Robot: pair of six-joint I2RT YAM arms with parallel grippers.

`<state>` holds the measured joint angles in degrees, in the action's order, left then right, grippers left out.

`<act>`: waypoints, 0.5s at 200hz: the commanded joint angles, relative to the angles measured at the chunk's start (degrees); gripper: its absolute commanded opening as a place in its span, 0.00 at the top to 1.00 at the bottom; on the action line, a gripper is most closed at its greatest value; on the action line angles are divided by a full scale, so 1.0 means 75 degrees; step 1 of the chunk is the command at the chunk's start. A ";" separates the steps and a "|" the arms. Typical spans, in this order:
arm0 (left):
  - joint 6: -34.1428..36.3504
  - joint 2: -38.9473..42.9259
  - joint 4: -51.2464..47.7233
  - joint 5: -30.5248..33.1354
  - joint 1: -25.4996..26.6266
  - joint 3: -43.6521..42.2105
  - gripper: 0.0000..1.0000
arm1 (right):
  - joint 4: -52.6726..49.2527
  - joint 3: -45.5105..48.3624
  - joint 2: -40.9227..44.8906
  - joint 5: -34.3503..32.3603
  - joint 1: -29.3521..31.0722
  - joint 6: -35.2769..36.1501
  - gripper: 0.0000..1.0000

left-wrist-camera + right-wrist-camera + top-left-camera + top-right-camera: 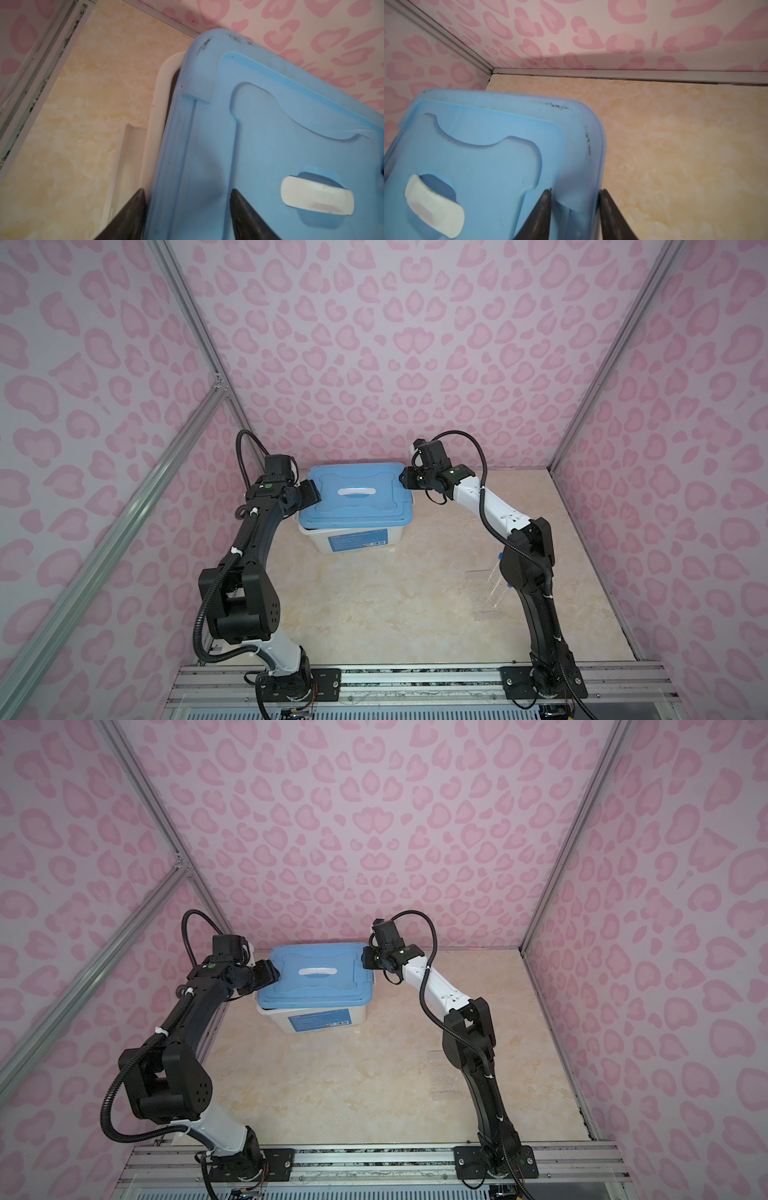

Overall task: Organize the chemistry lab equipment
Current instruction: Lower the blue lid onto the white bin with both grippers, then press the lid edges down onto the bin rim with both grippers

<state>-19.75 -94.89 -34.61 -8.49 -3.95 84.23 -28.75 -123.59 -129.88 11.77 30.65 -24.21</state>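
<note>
While both arms reach toward the back of the surface [395,601], I note the white bin [397,537] standing there close to the rear wall, a blue label [358,540] on its front and the blue lid [357,514] on top. The lid sits askew. In the left wrist view the bin's white rim shows beyond the lid's edge, with a dark gap between them. A white handle [356,491] lies in the recess at the lid's middle.

Left gripper [187,191]: at the lid's left edge. The fingers stand apart, one on the outer side of the rim and the other over the lid's top face, with the edge between them. I cannot see either one pressing the plastic, so I log it as not clamped.

Right gripper [576,191]: at the lid's right edge, near the rear corner. The fingers are drawn in close on either side of the rim strip, both against it. I read this as clamped on the lid.

Task items: the clear rack [486,593] is on the right part of the surface, well apart from the bin and partly hidden behind the right arm, so only a faint outline shows. Two small blue caps [502,556] show at the arm's edge beside it. The tubes themselves are too faint to trace.
</note>
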 commanded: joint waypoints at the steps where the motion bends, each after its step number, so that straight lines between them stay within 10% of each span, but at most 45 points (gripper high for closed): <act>1: -0.0080 0.0068 -0.0192 0.0189 0.0011 0.0030 0.35 | -0.0819 -0.0139 -0.0316 -0.0001 0.0051 0.0219 0.63; 100: -0.0397 0.0361 0.0066 0.0304 0.0010 -0.0852 0.43 | -0.1216 -0.1405 -0.1249 0.0146 0.0108 0.0126 0.59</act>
<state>-21.45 -93.21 -34.06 -5.21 -4.01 79.94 -30.22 -134.50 -137.71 12.38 31.18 -23.70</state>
